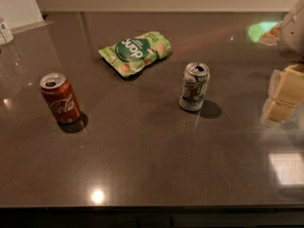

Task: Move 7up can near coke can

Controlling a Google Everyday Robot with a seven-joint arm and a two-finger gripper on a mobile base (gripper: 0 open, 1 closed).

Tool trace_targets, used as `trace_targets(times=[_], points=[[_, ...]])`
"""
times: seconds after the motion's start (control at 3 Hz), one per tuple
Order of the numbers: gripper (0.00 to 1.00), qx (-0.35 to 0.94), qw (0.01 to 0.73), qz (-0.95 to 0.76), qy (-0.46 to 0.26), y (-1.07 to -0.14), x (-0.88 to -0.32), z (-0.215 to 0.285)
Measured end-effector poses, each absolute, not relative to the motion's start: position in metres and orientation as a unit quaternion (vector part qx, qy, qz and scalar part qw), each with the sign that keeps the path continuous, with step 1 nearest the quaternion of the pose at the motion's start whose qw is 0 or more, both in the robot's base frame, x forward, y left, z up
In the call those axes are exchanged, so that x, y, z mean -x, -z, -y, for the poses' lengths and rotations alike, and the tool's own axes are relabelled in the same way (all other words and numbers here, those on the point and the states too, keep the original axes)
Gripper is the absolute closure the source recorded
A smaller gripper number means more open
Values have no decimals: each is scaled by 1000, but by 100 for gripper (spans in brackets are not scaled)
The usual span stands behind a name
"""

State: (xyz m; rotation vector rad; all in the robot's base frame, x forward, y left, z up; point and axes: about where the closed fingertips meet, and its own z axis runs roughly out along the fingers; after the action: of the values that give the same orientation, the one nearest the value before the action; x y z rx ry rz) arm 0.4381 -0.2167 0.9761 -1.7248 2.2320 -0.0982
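Spanning nearly the whole view, a dark polished countertop (156,160) is seen, with lights mirrored in it as a small bright spot near the front edge and a pale square at the right. Its far edge is met by a pale wall.

At the right margin the gripper (283,96) is found, partly cut off by the frame. A light grey housing is shown above and yellowish blocky parts below, held well above the counter surface. Whether it is spread or pressed together cannot be told from this angle. It is separated from the 7up can, the nearest object, by a stretch of bare counter.

Toward the back of the counter, left of centre, a green snack pouch (135,52) is laid flat, marked with white lettering on a dark green round patch.

The 7up can (194,86) is placed upright right of centre, in front of the pouch and to its right. Its silver top is opened and its shadow is thrown to the right.

The coke can (60,98) is stood upright at the left, also opened. It is set well apart from the 7up can, with bare countertop between the two.

At the far left corner a small white container (4,31) is partly shown, cut off by the frame.
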Motion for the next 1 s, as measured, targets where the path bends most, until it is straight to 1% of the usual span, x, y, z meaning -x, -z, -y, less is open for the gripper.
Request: trace_targets(times=[0.33, 1.0], points=[[0, 603, 159, -781, 34, -976, -438, 217], [0, 585, 162, -794, 9, -964, -468, 199]])
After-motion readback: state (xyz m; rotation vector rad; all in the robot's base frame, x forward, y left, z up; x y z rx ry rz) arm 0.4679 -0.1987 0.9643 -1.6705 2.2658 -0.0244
